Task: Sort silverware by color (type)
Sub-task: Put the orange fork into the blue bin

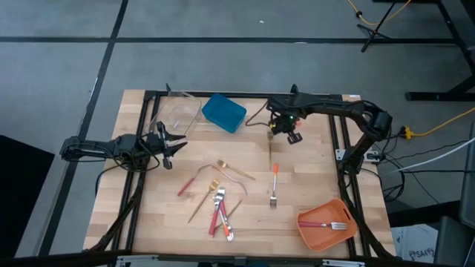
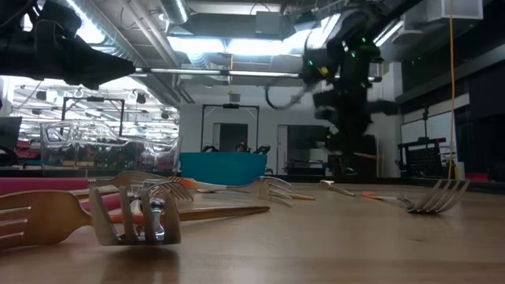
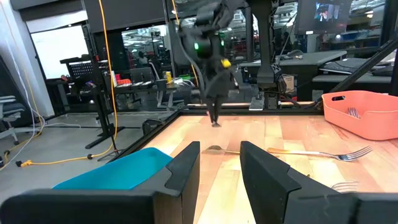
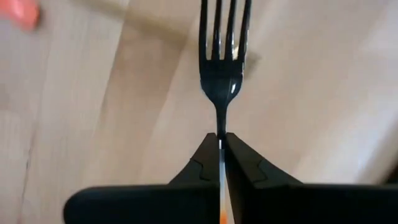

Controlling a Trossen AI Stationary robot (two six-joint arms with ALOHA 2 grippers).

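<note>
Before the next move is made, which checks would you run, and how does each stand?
1. Grasp: the right gripper has its fingers shut on the neck of the orange-handled fork, centred. Ok.
2. Fork lifted clear of the table: yes.
3. Room in the orange bin: it holds only one fork. Ok.
4. Left gripper out of the way: it waits open at the table's left side, beside the clear bin. Ok.
5. Way to the orange bin: only another orange-handled fork lies flat between. Ok if carried high.
</note>
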